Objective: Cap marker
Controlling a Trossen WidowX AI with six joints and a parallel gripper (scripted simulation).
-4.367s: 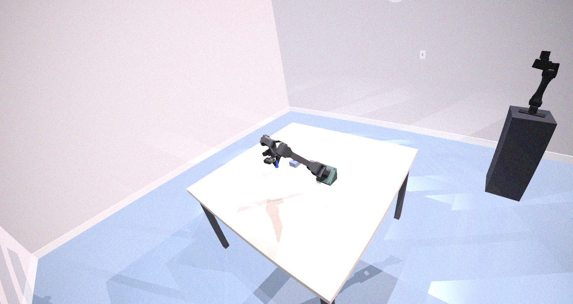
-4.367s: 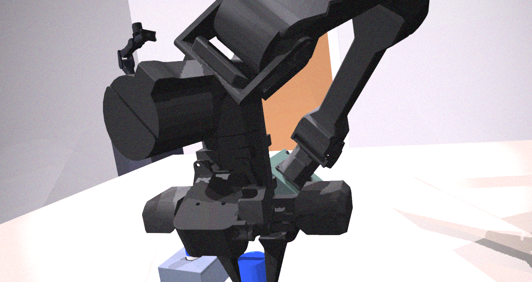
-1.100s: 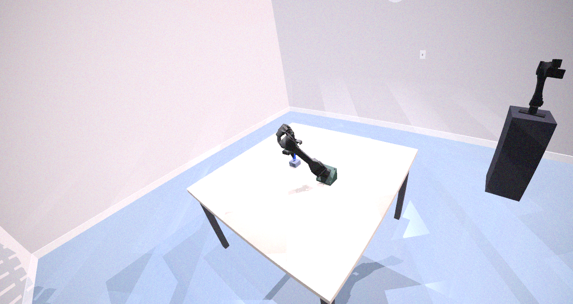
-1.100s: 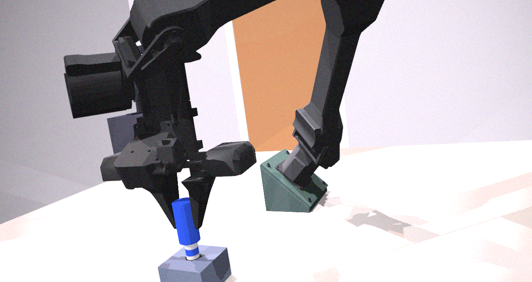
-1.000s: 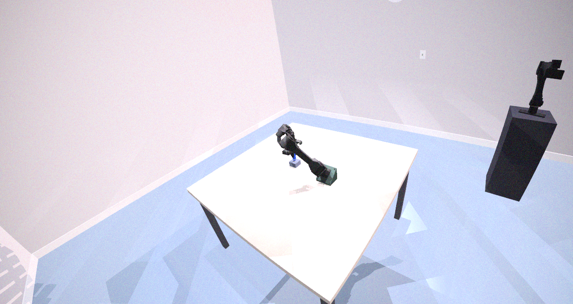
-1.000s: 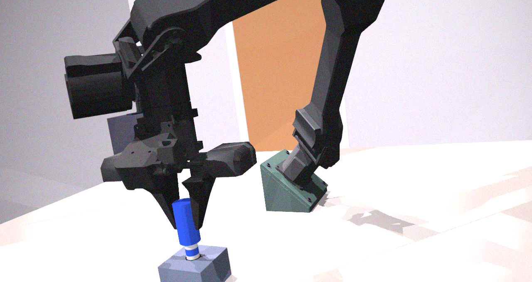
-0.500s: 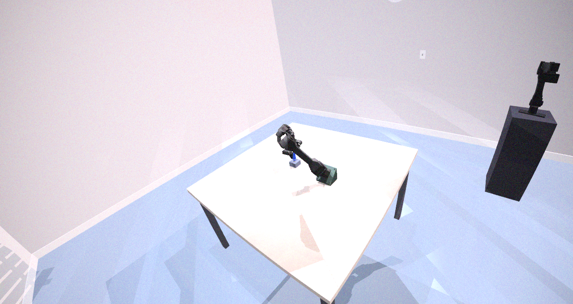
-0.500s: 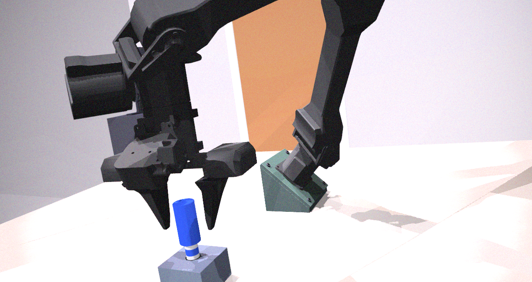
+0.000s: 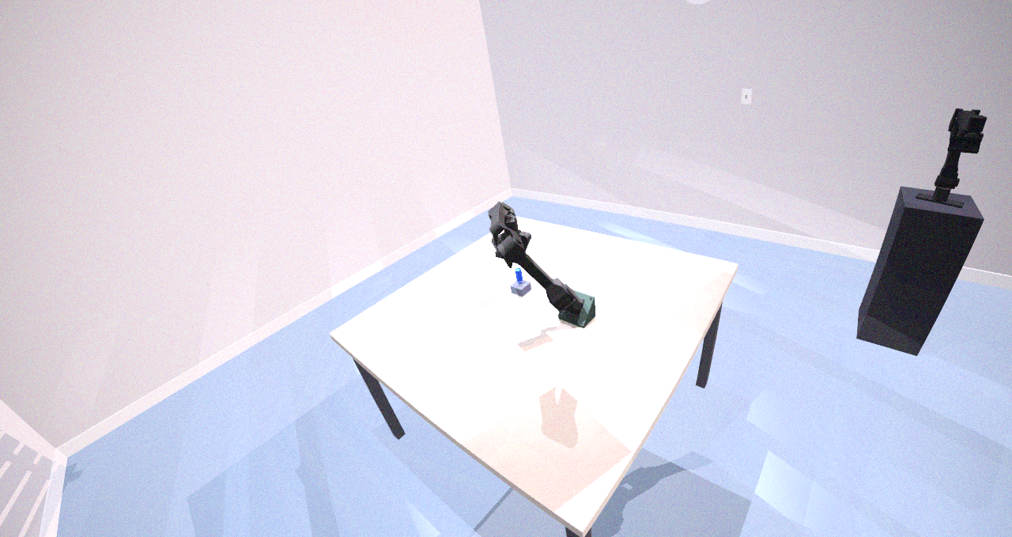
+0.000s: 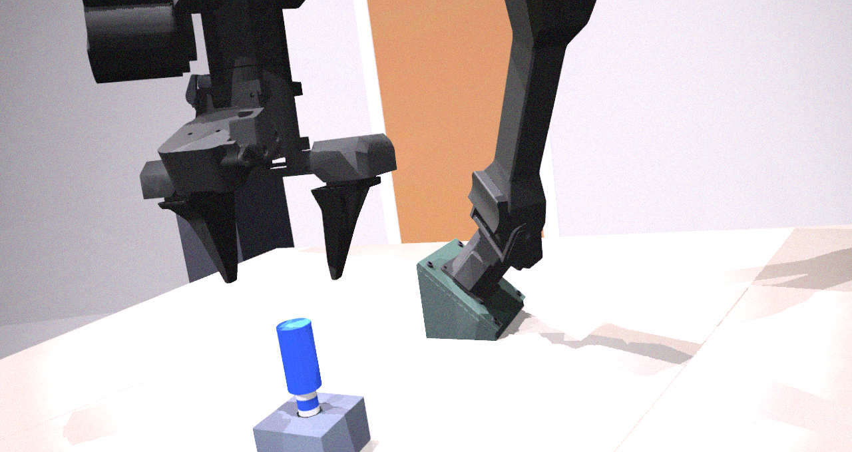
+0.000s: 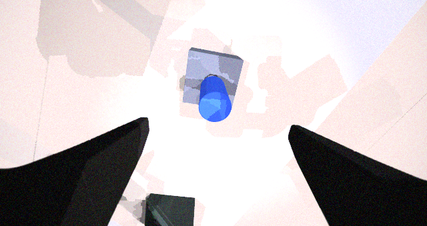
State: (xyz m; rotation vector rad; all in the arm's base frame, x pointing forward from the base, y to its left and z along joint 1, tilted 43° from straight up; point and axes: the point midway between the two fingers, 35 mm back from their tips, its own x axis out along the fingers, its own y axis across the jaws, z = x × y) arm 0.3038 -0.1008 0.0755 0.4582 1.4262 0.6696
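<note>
The blue cap (image 9: 519, 276) (image 10: 299, 357) (image 11: 215, 106) sits upright over the marker (image 10: 307, 404). Only a short length of the marker, white with a blue band, shows below the cap's rim in the exterior view. The marker stands in the grey-blue holder block (image 9: 520, 289) (image 10: 350, 421) (image 11: 203, 62). I cannot tell whether the cap is clicked fully on. My gripper (image 10: 283, 279) (image 11: 220, 127) is open and empty. In the exterior view its fingertips hang above the cap's top, wide apart, touching nothing. In the wrist view the cap shows between and a little beyond the tips.
The pale table (image 9: 438, 335) bears the arm's green wedge base (image 9: 587, 308) (image 10: 448, 311) (image 11: 177, 207), which stands near the holder block. A second dark arm (image 9: 951, 158) stands on a black pedestal (image 9: 927, 272) away from the table.
</note>
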